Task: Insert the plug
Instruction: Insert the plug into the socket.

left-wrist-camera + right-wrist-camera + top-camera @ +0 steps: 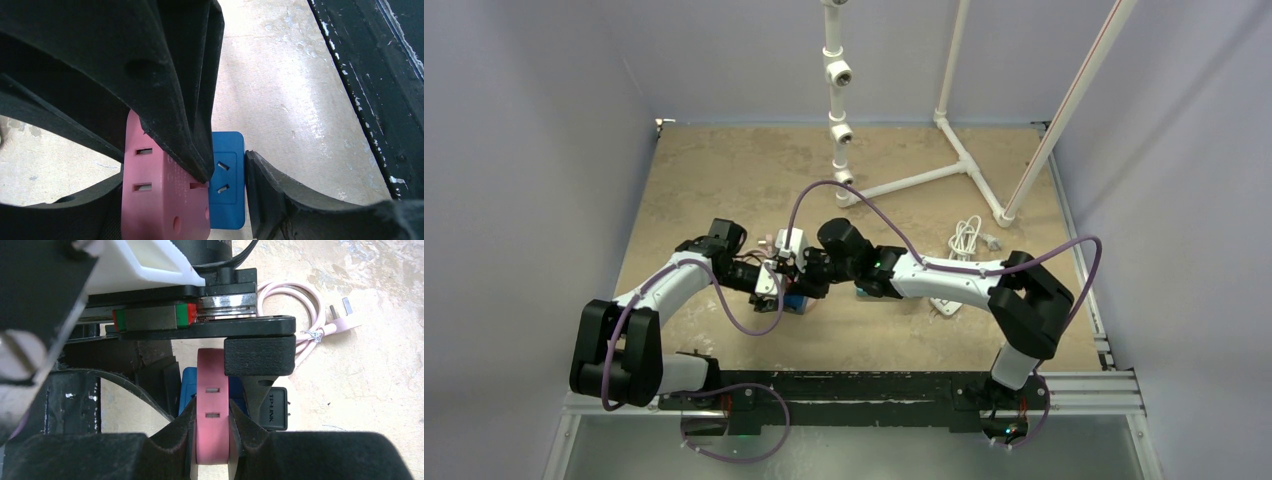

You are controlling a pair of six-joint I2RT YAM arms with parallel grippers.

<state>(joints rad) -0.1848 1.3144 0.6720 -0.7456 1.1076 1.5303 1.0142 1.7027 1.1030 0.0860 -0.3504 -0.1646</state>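
Pink plug (212, 385): pinched in right gripper (212, 427) jaws, against blue socket block (228, 200), itself pinched in left gripper (227, 167) jaws.

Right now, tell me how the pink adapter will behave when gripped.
The pink adapter looks like rigid moulded plastic, so it probably won't flex in the right gripper. Its smooth, flat faces could slip or pivot under a push.
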